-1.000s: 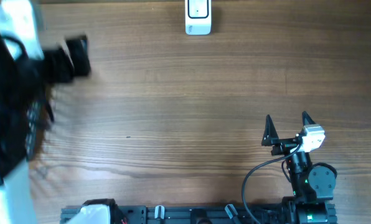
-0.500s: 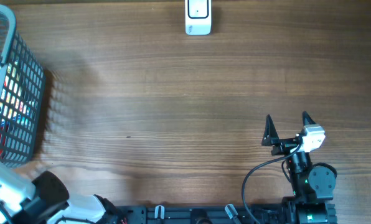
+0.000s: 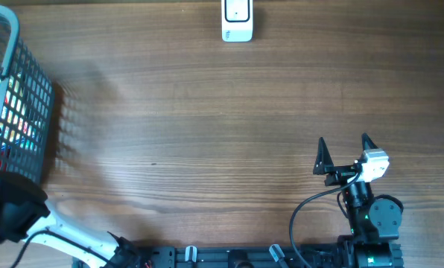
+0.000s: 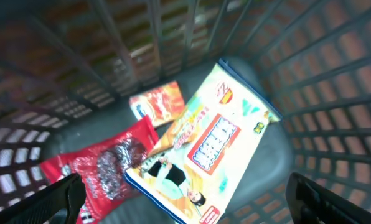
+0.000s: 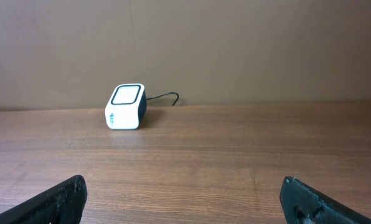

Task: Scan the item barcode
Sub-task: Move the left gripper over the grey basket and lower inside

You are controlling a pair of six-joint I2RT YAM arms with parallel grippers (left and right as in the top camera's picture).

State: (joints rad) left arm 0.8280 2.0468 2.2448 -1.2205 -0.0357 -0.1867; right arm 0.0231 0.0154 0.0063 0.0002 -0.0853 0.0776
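The snack packet (image 4: 204, 149) now lies beneath the released, empty left hand (image 4: 188, 196), newly swung over the basket (image 4: 325, 93), so picking comes next.

Your right arm (image 3: 378, 216) is black, with a round joint housing and a white, boxy camera module (image 3: 374, 164) at its wrist. A black cable (image 3: 305, 210) curves from that wrist down to the base. The right gripper (image 3: 344, 151) carries two black, pointed, triangular fingers (image 3: 321, 155). Your left arm (image 3: 73, 240) has a white link and a chunky black wrist block (image 3: 10, 214). The left gripper (image 4: 201, 198) shows dark, matte fingertips (image 4: 64, 198).
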